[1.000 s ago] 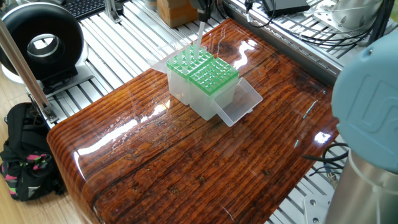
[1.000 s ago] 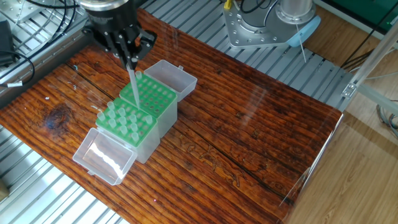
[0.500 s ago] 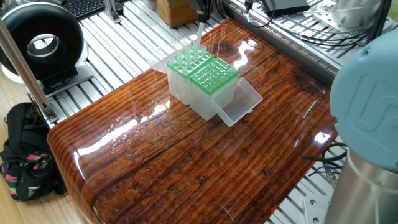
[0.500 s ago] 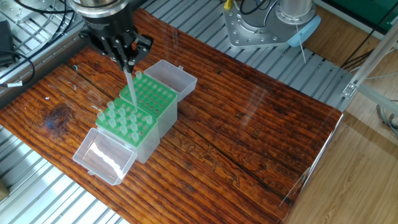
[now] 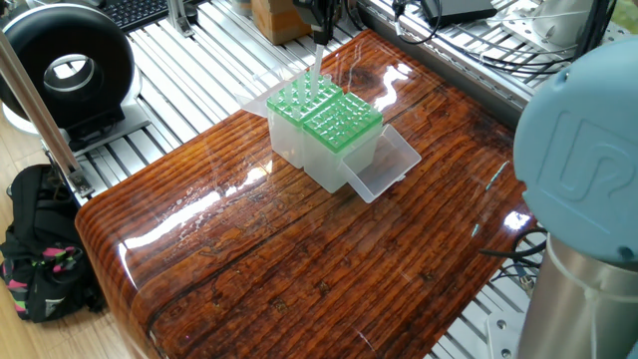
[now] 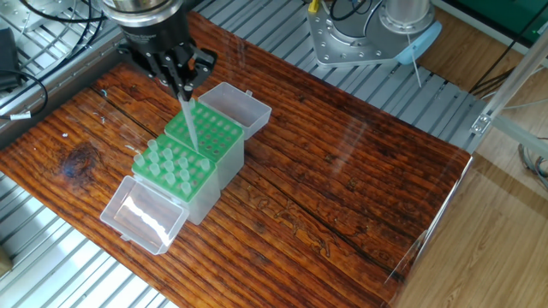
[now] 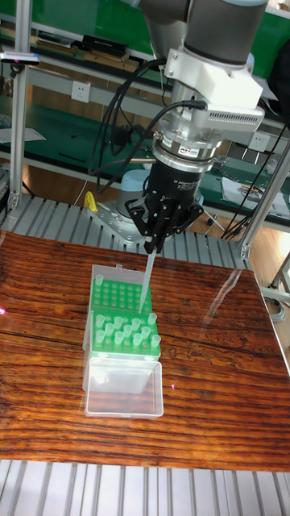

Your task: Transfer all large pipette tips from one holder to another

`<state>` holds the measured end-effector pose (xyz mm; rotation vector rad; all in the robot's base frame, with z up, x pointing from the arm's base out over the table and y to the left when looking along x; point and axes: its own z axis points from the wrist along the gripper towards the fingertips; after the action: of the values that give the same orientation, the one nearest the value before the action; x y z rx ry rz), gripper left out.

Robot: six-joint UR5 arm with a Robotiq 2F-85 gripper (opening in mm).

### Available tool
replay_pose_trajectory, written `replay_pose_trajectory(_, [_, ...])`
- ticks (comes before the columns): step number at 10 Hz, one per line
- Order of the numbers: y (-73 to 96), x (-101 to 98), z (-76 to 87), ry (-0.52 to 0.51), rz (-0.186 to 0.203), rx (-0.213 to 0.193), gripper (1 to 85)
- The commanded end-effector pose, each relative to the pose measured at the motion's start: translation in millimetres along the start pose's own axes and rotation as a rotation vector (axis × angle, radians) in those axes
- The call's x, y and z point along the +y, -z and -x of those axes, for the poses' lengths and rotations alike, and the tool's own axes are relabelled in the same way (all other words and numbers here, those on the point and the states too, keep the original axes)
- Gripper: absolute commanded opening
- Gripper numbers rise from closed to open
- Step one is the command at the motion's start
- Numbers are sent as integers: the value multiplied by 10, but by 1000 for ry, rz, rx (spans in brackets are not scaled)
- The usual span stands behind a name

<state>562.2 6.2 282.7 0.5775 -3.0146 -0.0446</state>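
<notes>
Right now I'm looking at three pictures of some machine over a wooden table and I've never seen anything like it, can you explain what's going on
This is a robot arm with a two-finger pincer at its end. All three pictures show the same moment: two cameras look down at the glossy brown wooden table from opposite sides, and a third, taller picture faces the arm head-on.

On the table stand two green-topped clear plastic holders side by side, their hinged clear lids lying open at either end. One holder carries a cluster of slender whitish plastic pipette tips; the other shows mostly empty holes.

The pincer is closed on one such tip, which hangs point-down over the holders. Whether its point has entered a hole, I cannot tell.
</notes>
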Motion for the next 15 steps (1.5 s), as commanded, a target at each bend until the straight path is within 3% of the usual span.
replay_pose_trajectory(1, [-11, 81, 0, -4, 13, -6, 167])
replay_pose_trajectory(15, [60, -29, -114, 7, -6, 7, 160])
